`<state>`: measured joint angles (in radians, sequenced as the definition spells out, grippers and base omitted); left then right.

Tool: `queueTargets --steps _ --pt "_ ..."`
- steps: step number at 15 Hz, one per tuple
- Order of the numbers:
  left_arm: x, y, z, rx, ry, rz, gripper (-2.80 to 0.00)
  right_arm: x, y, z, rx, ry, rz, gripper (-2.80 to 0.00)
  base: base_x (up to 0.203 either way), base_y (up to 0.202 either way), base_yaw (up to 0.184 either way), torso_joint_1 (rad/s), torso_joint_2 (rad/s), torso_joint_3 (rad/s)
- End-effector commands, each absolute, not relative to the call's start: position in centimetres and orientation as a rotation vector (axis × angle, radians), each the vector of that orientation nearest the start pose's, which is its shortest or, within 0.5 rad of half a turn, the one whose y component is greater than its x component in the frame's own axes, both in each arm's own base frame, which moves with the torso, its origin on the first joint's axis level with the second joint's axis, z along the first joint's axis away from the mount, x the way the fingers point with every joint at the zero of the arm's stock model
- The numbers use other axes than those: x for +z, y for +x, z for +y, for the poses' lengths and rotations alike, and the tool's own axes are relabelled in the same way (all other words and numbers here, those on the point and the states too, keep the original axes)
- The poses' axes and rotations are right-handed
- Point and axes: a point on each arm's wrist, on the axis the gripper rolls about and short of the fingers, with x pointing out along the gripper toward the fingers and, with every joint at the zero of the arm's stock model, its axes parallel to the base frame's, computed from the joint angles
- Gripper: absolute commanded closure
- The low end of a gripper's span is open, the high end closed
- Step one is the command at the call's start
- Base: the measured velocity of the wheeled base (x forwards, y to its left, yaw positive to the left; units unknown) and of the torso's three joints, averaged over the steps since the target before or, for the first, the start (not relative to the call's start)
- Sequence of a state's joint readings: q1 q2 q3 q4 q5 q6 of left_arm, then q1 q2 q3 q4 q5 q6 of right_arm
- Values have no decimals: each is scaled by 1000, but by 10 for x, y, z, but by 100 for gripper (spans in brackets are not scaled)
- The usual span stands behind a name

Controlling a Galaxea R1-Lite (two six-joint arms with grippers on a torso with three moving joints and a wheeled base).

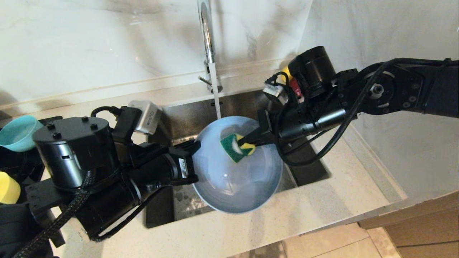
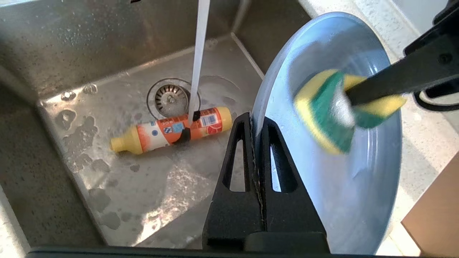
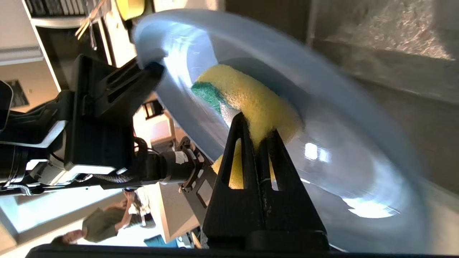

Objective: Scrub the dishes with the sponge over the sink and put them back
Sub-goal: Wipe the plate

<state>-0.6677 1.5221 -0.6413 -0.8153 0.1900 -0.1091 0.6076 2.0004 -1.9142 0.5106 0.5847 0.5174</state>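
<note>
A pale speckled stone table [image 1: 315, 215] is seen below a white marbled wall. A square stainless steel sink [image 2: 71, 53] is set into the table, and a chrome faucet [image 1: 207, 39] is mounted on the table's back ledge. A thin stream of water [image 2: 197, 61] is poured toward the round drain [image 2: 171, 98]. On the wet sink floor, 1 orange detergent bottle [image 2: 172, 129] with a yellow cap is laid on its side, just beside the drain.

Wide flat grey-blue plate [image 1: 236, 186] tilted over square steel sink [image 1: 186, 118], folded yellow-green sponge [image 1: 236, 146] pressed against its face
</note>
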Motion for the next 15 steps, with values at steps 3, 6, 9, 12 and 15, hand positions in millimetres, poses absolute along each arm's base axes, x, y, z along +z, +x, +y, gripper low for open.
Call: queueTargets --steps 3,6,9,12,15 --pt "214 205 -153 -460 -95 55 0 291 291 207 940 437 926 0 0 0 0 0 0 0" --pt "217 209 -154 -449 -110 51 0 287 276 199 932 430 959 0 0 0 0 0 0 0" --pt "221 213 -155 -405 -147 44 0 270 266 201 931 406 1032 0 0 0 0 0 0 0" --pt "218 216 -156 -392 -149 58 0 269 251 204 963 381 1046 0 0 0 0 0 0 0" --pt "203 232 -159 -301 -158 109 0 304 228 187 1011 392 935 0 0 0 0 0 0 0"
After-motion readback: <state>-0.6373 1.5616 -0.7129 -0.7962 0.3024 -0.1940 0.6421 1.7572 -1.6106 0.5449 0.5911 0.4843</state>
